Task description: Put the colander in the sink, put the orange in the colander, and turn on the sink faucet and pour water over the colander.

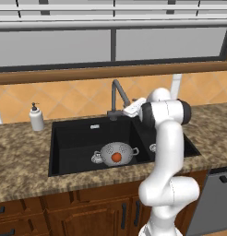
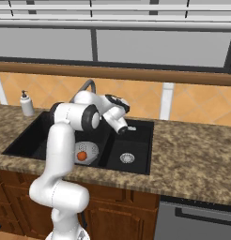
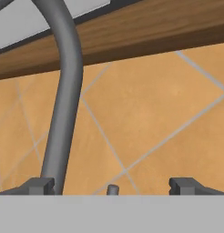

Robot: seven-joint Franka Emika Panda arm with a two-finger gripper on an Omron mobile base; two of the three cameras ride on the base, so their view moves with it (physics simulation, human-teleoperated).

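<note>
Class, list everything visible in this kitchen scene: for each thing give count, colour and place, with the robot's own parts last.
sink: one, black, double basin, set in the counter
colander: one, pale grey, in the wider basin
orange: one, reddish-orange, inside the colander
sink faucet: one, dark grey, behind the sink
soap dispenser: one, white, on the counter left of the sink
counter: one, speckled brown, around the sink
arm: one, white
tool: one, open, beside the faucet
</note>
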